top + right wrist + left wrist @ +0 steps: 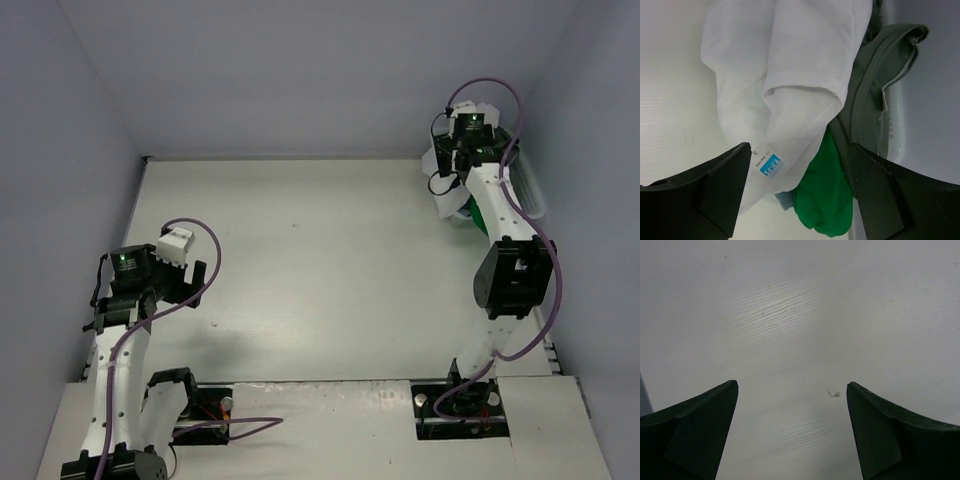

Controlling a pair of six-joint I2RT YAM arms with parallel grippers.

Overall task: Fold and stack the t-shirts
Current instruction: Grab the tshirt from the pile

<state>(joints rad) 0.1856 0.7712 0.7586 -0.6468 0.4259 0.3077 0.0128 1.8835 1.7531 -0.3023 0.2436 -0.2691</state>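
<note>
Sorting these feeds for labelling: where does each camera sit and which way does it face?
Top external: above and behind the bases, looking down at the table; both arms show.
Left wrist: on the left arm, facing the table between its open fingers.
Right wrist: on the right arm, facing the white t-shirt and bright green t-shirt; open fingers show.
Shared: top and right wrist both show those shirts.

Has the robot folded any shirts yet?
None yet: no folded stack shows on the table. The open right gripper hangs over the bunched white shirt, bright green shirt and grey-green shirt. The left gripper is open, holding nothing. All folding and stacking is left.
</note>
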